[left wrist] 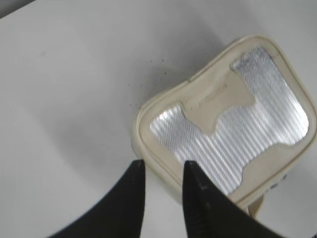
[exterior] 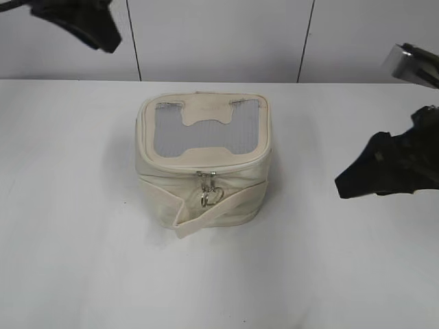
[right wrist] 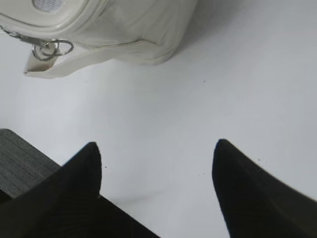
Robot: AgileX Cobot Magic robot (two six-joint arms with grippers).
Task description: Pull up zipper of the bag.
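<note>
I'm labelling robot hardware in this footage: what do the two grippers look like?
Both are matte black. The left gripper has two narrow, curved fingers tapering to blunt tips. The right gripper has broad, pointed fingers, with a ribbed grey pad on one inner face. A silvery metal part sits above it. No cables or markings are visible.

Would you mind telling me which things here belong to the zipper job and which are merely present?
Job: bag; zipper with silver ring pulls; left gripper, above the bag; right gripper, open, beside it.
Merely present: white table; panelled wall.
</note>
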